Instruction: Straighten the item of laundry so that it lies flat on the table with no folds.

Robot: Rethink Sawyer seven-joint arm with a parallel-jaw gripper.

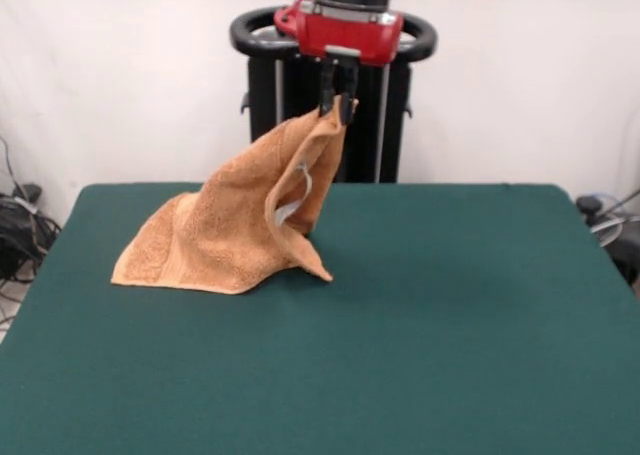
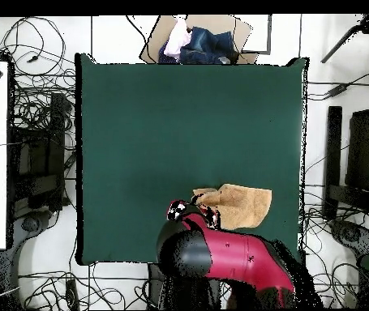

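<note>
The item of laundry, an orange-tan towel [image 1: 235,235], hangs in a tent shape: its top corner is pinched up high and its lower part rests on the dark green table [image 1: 420,335]. My gripper [image 1: 337,105] is shut on that raised corner. A pale tag shows inside a fold on the towel's right side. From overhead, the towel [image 2: 240,205] lies near the table's [image 2: 179,121] bottom edge, and the red and black arm [image 2: 220,259] covers its lower left part and hides the gripper.
A cardboard box with clothes [image 2: 197,40] sits beyond the table's top edge in the overhead view. Cables and stands surround the table on the floor.
</note>
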